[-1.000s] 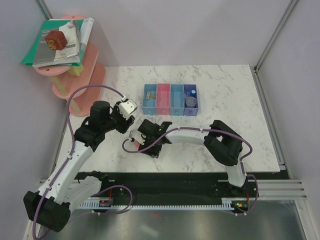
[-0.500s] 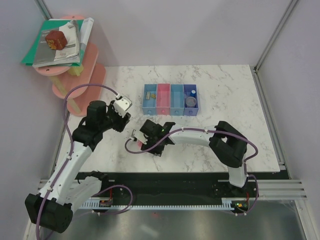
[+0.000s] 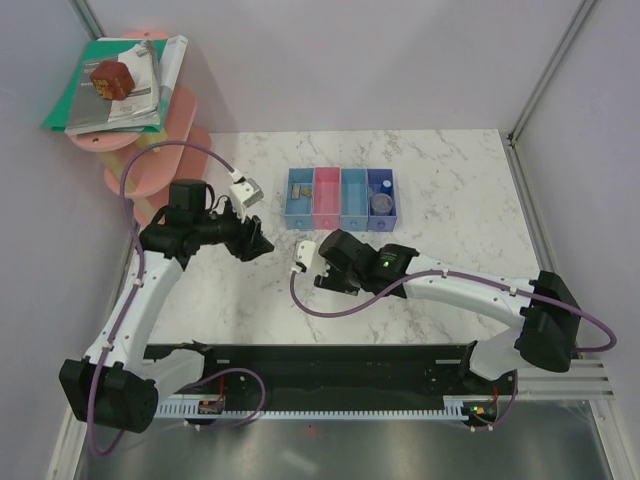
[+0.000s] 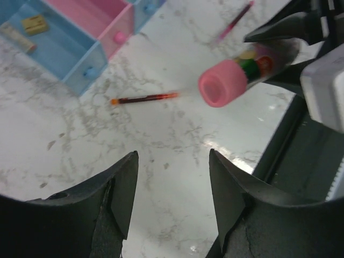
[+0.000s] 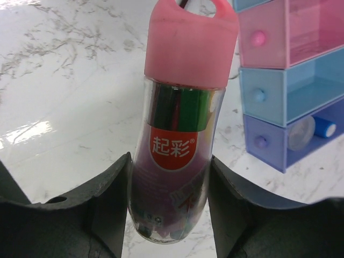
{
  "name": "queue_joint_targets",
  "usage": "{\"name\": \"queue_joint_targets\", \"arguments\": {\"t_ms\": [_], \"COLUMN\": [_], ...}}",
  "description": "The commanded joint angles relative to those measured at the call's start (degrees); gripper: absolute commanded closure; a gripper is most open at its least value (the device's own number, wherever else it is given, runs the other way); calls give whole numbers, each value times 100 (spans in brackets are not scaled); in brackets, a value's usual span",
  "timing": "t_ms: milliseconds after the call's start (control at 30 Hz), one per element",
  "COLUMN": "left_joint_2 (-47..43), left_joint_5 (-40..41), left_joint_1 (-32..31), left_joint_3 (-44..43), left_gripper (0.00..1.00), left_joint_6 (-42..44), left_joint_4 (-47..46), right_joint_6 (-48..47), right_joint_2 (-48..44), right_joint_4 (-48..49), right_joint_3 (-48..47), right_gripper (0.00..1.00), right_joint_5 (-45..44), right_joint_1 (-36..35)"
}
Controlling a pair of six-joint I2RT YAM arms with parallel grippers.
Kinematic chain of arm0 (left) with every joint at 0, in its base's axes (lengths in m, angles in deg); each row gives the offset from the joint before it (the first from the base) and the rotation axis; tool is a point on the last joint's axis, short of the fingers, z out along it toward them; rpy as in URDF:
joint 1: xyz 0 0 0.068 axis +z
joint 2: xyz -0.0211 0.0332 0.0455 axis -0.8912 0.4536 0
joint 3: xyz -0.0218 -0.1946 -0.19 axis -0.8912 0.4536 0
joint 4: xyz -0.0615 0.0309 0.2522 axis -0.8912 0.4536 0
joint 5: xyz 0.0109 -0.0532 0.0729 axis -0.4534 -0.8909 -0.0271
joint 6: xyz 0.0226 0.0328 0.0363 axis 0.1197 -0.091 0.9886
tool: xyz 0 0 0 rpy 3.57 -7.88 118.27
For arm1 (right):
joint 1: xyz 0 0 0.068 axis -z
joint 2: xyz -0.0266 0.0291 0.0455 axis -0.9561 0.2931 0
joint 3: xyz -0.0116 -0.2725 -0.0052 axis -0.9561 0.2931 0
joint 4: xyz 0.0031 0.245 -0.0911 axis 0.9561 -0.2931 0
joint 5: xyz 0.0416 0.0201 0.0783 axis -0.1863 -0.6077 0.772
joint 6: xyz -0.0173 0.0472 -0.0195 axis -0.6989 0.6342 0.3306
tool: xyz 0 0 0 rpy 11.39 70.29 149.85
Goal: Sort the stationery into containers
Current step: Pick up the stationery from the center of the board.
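Clamped shut, my right jaws hold the pink-capped tube (image 5: 180, 134), one finger on each side of its clear body and the cap pointing away from my wrist. It sits just off the near side of the row of trays (image 3: 341, 200) (light blue, pink, light blue, darker blue). My left jaws stand apart with nothing between them, over the table (image 3: 450, 170). Below them a thin red pen (image 4: 145, 98) lies flat on the marble. Tan blocks (image 4: 33, 23) sit in the left light-blue tray — a clear grey round thing and a small blue cylinder (image 3: 381, 203) in the darker blue one.
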Motion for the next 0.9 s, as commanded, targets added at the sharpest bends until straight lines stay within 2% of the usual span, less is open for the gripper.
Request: {"name": "queue_joint_targets", "arguments": {"t_ms": [0,100,233,367,567,867], "left_joint_2": [564,1065,1636,2251,2700,3175], "left_joint_5": [-2218,-2958,-3435,-3558,-3497,-3707], "left_joint_1": [11,3,3,3,-41,-226], "left_joint_3": [-782,-1300,-2011,-2382,-2707,-3384], "left_gripper": [37,38,38,38,38,34], "left_joint_6": [342,386,895,1414,1871,1880], "left_joint_4": [1033,1429,2079,2659,2757,2801], "right_joint_6": [-525,-473,-498,-648,-1017,-1175], "right_joint_2": [-316,-369,-676,-1054,-1423,-985], "right_joint_4": [131,139,183,245,534,781], "right_joint_3": [-220,-387,-353,-317,-229,-545], "right_gripper": [100,100,100,100,100,100], "right_joint_5": [-724,-917,-1119,-1453,-1665,-1841], "right_joint_1": [0,0,-35,-71,-185,-422]}}
